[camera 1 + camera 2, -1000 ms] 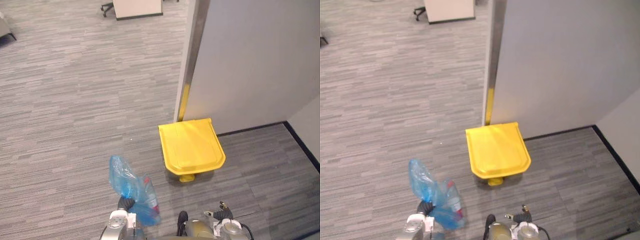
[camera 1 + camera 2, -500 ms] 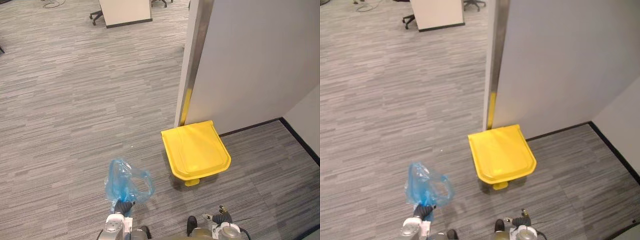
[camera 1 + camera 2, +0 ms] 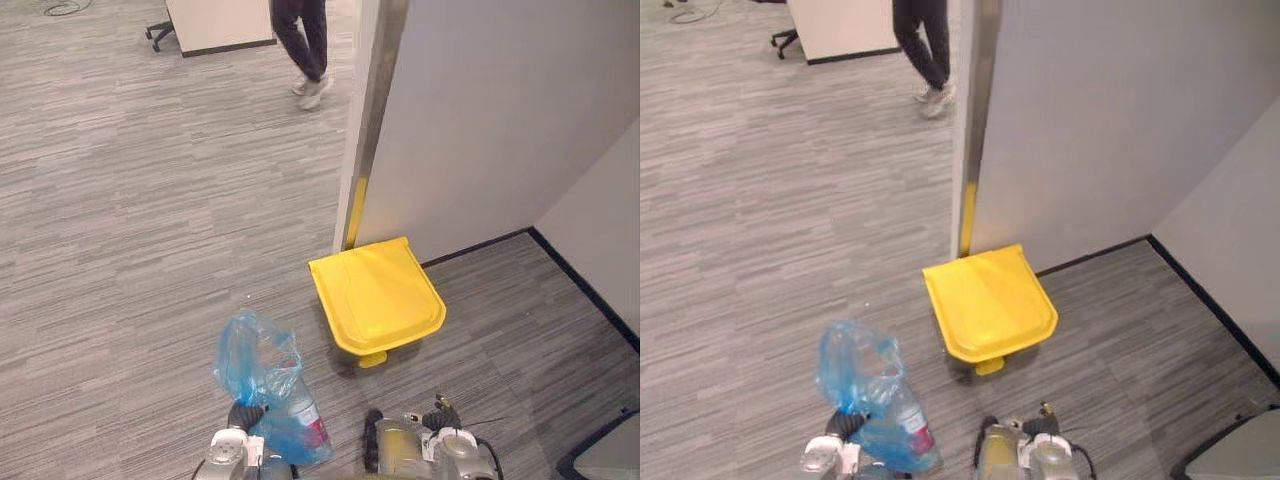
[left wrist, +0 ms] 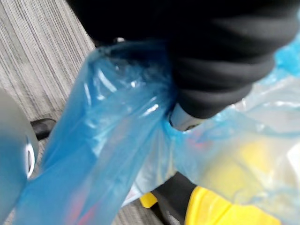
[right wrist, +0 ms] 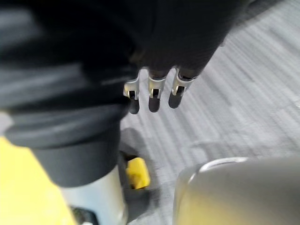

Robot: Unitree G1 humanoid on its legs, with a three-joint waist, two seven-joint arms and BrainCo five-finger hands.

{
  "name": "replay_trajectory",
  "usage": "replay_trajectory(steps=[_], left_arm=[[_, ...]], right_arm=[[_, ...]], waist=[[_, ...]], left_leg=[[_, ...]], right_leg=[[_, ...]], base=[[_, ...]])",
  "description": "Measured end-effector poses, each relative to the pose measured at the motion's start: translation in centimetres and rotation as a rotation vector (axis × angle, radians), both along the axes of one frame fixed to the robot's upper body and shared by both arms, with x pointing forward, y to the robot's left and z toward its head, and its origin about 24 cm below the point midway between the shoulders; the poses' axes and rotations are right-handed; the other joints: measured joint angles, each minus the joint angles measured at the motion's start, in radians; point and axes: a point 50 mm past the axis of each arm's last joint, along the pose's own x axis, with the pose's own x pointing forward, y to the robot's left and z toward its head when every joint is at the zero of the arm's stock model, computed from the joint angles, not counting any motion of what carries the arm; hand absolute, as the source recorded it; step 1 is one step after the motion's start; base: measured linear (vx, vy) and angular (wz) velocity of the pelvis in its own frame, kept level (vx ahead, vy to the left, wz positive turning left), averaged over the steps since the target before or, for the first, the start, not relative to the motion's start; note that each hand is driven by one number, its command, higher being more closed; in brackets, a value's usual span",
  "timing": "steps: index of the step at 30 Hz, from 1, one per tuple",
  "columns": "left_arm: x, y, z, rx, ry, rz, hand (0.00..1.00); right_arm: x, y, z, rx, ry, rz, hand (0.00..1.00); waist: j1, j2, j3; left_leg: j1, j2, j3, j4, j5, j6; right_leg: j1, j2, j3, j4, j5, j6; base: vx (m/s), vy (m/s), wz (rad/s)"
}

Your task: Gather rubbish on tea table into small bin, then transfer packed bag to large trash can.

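Left hand (image 3: pixel 244 414): low in the head views, on the robot's left of the yellow trash can (image 3: pixel 377 296) and nearer the robot; it is clenched round the bunched neck of the blue bag (image 3: pixel 262 372). In the left wrist view the crumpled film is gathered right under the dark cover.
Blue bag: held clear of the carpet (image 3: pixel 130 250) and puffed up past the hand. It is apart from the can, off the can's left front corner.
Bag contents: a clear bottle (image 3: pixel 306 421) with a red label lies in the lower part of the bag, on the side towards the can; anything else inside is too blurred to tell.
Right hand (image 5: pixel 168 51): hangs near the can's front with its fingers (image 5: pixel 153 93) loose and pointing down, holding nothing.
Yellow trash can: stands on the carpet with its flat lid down.
Pedal (image 5: pixel 137 172): yellow, sticking out at the foot of the can's front, on the robot's side.
Partition (image 3: pixel 480 120): pale grey, just behind the can, with a metal edge post that carries a yellow strip.
Person (image 3: pixel 302 42): dark trouser legs and light shoes, well beyond the can, past the partition's edge.
Cabinet (image 3: pixel 218 20): white, also well beyond the can, to the left of the person.
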Motion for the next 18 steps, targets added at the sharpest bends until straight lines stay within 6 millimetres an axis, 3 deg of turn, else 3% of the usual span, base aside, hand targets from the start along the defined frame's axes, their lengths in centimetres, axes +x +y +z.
replay_trajectory(steps=[1,2,4,5,7,9,13,18], left_arm=[[0.0,0.1,0.0,0.002,-0.001,0.008,1.00],[0.3,0.3,0.1,0.005,-0.010,0.015,1.00],[1.1,-0.8,0.4,-0.023,-0.035,0.007,1.00],[1.9,-1.3,0.7,-0.033,-0.062,0.001,1.00],[3.1,-1.4,1.4,-0.034,-0.103,-0.006,1.00],[3.3,-1.2,1.5,-0.028,-0.111,-0.006,1.00],[3.2,-1.1,1.5,-0.024,-0.108,-0.005,1.00],[3.7,-1.2,1.6,-0.027,-0.118,-0.010,1.00]], right_arm=[[0.3,0.2,0.1,0.000,-0.011,0.011,0.00],[0.2,0.2,0.2,-0.002,-0.016,0.015,0.00],[0.8,-0.4,0.6,-0.023,-0.032,0.022,0.00],[1.3,-0.7,0.9,-0.033,-0.057,0.017,0.00],[1.6,-1.0,1.3,-0.038,-0.078,0.006,0.00],[1.2,-1.2,1.3,-0.039,-0.080,-0.006,0.00],[1.3,-1.4,1.4,-0.044,-0.086,-0.004,0.00],[2.9,-0.7,2.2,-0.063,-0.125,0.083,0.00]], waist=[[0.001,-0.015,0.008],[-0.002,-0.026,0.019],[0.003,0.024,0.030],[0.001,0.035,0.041],[0.001,0.037,0.059],[0.004,0.032,0.057],[0.012,0.039,0.056],[0.029,0.042,0.055]], left_leg=[[0.000,-0.002,0.000,0.042,-0.029,-0.008],[-0.004,-0.004,-0.007,0.112,-0.077,-0.033],[-0.022,0.041,-0.012,0.172,-0.118,-0.052],[-0.037,0.043,-0.018,0.182,-0.133,-0.050],[-0.043,0.056,-0.042,0.214,-0.163,-0.053],[-0.038,0.073,-0.086,0.249,-0.196,-0.065],[-0.075,0.099,-0.134,0.278,-0.211,-0.084],[-0.130,0.105,-0.150,0.265,-0.187,-0.116]], right_leg=[[-0.002,-0.001,-0.012,-0.030,-0.003,0.001],[0.000,0.001,-0.011,-0.039,0.017,-0.024],[-0.007,0.029,-0.022,-0.003,0.012,-0.018],[-0.030,0.035,-0.021,0.027,0.011,-0.018],[-0.062,0.038,-0.008,0.123,-0.009,-0.032],[-0.090,0.033,-0.009,0.254,-0.074,-0.051],[-0.123,0.021,-0.059,0.339,-0.139,-0.062],[-0.171,0.015,-0.084,0.346,-0.149,-0.072]], base=[[0.19,-0.171,0.08],[0.24,-0.171,-0.13],[0.22,-0.132,-0.11],[0.16,-0.091,0.12],[0.13,-0.102,0.24],[0.16,-0.135,0.46],[0.16,-0.059,0.35],[0.14,-0.014,0.12]])
